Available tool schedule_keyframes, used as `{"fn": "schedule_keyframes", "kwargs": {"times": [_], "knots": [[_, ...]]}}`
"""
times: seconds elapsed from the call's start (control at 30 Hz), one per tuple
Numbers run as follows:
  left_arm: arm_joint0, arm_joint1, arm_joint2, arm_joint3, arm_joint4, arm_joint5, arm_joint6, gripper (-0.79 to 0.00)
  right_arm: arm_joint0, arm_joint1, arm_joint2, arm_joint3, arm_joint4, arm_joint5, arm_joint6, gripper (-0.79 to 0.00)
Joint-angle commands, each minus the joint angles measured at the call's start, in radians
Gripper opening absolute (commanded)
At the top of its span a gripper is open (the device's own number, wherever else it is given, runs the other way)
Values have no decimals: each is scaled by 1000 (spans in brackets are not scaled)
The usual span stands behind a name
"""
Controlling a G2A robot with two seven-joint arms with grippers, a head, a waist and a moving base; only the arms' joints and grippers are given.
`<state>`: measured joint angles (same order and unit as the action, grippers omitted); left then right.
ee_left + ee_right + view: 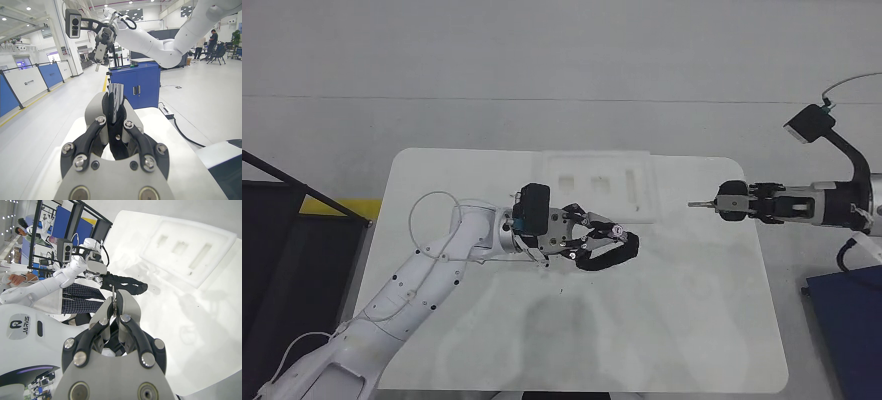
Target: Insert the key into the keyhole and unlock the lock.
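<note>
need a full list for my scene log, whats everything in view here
lock: one, chrome with a black loop, in the left jaws above mid table
key: one, silver, in the right jaws above the table's right side, tip toward the lock
tray: one, white foam with three recesses, far side of the table
table: one, white
cabinet: one, blue, on the floor beyond the table
left arm: one, white, jaws shut on the lock
right arm: one, white, jaws shut on the key
</note>
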<state>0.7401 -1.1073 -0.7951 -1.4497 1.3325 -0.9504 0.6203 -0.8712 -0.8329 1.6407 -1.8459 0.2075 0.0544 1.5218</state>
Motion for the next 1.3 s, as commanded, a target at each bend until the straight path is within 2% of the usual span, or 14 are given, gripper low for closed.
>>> {"fn": "schedule_keyframes", "kwargs": {"times": [0.0,0.07,0.3,0.87,1.03,1.27], "knots": [[-20,-11,19,9,15,14,12,-785,0,5,19,-7,2,27,-16,-785],[-39,-23,39,22,33,25,26,-785,-4,6,34,-7,6,46,-52,-785],[-96,-64,93,82,53,67,107,-785,-4,6,34,-7,6,46,-52,-785],[-96,-64,93,82,53,67,107,-785,-18,8,24,-22,-12,46,-51,-785],[-60,-65,77,62,27,125,46,-785,0,27,-8,-68,-75,54,14,-785],[-82,-94,110,98,54,171,23,-785,58,80,-92,-148,-86,123,14,-785]]}}
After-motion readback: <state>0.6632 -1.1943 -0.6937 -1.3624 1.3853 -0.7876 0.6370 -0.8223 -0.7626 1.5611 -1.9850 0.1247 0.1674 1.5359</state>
